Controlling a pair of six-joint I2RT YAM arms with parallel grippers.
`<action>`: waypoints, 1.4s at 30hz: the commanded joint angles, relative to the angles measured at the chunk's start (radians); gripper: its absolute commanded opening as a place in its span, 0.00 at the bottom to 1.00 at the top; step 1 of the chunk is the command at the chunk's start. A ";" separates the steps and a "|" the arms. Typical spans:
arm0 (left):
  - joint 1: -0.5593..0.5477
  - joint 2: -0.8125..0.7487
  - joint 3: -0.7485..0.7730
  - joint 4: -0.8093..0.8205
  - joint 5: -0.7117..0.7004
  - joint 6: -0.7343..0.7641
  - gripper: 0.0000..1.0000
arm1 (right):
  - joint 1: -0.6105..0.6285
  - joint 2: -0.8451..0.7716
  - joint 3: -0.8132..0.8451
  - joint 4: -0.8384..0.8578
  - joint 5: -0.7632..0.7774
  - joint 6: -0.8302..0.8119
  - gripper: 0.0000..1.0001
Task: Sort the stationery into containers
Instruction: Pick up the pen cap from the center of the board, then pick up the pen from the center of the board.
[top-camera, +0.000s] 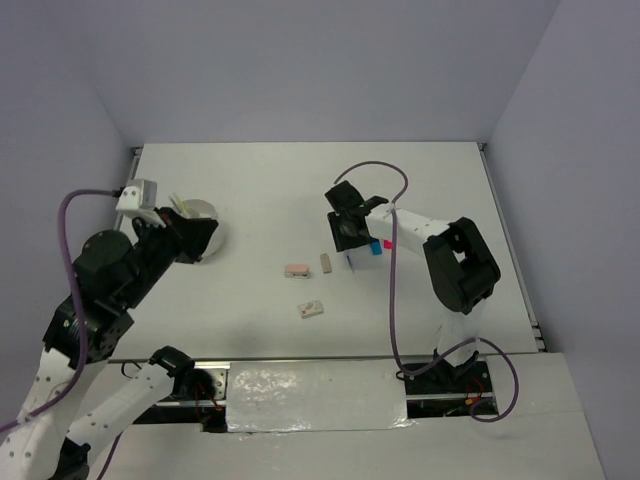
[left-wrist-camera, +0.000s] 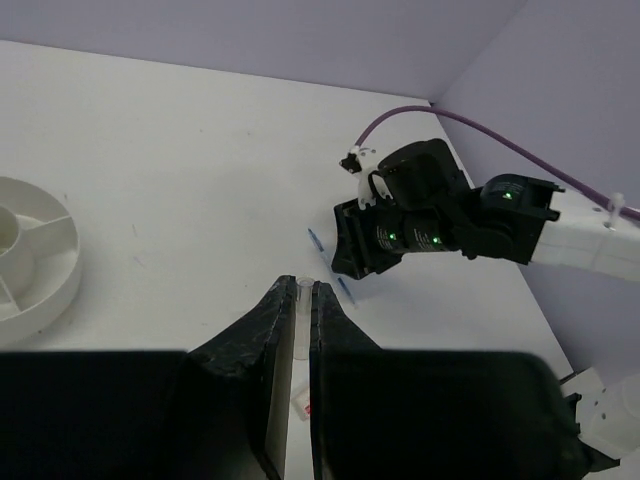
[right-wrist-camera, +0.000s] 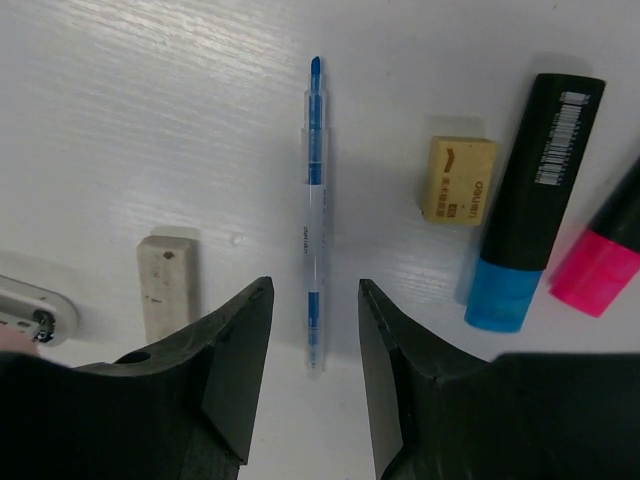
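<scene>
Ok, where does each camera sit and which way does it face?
Top: above and behind, looking down; left arm and right arm show.
Left wrist: looks across the table at the right arm and tub; left claw shut on a clear pen.
Right wrist: looks down; open right claw straddles a blue pen.
Top and left wrist share the tub.
</scene>
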 joint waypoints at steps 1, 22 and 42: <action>0.006 -0.047 -0.035 -0.098 -0.022 0.036 0.00 | -0.007 0.051 0.048 -0.028 0.016 -0.016 0.47; 0.006 -0.130 -0.150 0.261 0.286 -0.108 0.00 | 0.031 -0.438 -0.139 0.023 -0.010 0.092 0.00; -0.012 0.025 -0.418 1.398 0.450 -0.604 0.00 | 0.644 -1.083 -0.469 0.500 0.000 0.281 0.00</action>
